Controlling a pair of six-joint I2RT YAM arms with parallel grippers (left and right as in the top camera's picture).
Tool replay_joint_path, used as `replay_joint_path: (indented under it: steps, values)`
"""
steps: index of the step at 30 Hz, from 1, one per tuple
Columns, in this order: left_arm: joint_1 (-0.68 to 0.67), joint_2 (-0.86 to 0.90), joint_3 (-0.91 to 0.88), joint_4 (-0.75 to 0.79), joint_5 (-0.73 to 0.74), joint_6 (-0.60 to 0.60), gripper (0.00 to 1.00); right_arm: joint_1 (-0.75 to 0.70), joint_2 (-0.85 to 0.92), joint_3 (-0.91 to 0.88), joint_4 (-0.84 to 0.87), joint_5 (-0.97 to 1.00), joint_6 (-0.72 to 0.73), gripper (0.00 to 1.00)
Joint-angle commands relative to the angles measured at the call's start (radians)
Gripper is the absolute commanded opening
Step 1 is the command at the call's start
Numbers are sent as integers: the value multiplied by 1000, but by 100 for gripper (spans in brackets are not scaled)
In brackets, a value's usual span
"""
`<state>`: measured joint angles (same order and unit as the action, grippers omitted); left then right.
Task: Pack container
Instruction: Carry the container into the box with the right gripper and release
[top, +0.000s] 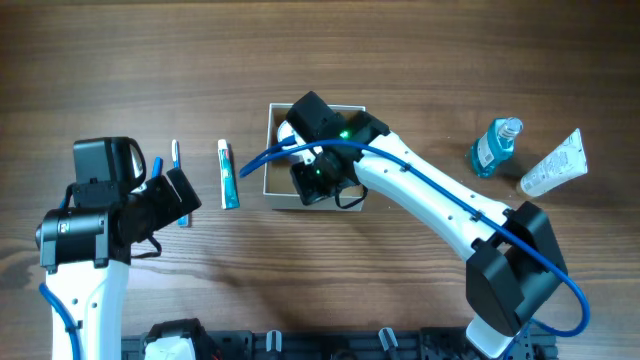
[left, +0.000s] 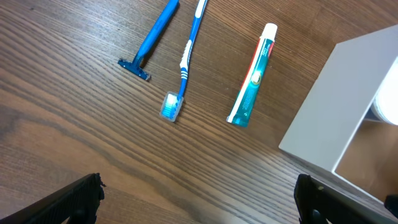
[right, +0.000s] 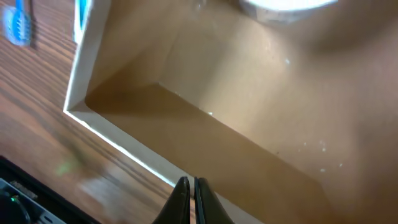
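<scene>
The container (top: 271, 160), a square shallow box with white walls and a tan inside, stands at the table's middle. My right gripper (top: 318, 182) hangs over its front part. In the right wrist view the fingers (right: 191, 183) are pressed together above the box's white front rim (right: 118, 146), with nothing seen between them. A small round white jar (right: 286, 5) lies inside at the far side. My left gripper (left: 199, 199) is open and empty above bare wood, left of the box (left: 329, 106).
A blue razor (left: 149, 40), a blue-and-white toothbrush (left: 185, 62) and a teal toothpaste tube (left: 252, 78) lie left of the box. A blue bottle (top: 495, 147) and a white tube (top: 555, 165) lie at the right.
</scene>
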<state>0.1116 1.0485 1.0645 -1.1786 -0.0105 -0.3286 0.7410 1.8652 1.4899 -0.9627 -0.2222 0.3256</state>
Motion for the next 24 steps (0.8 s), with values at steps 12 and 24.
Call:
replay_joint_path:
  steps: [12,24]
  values:
    - [6,0,21,-2,-10,-16,100,4,20,-28,-23,49,15,4]
    - [6,0,21,-2,-11,-16,100,4,20,-28,-225,-28,15,4]
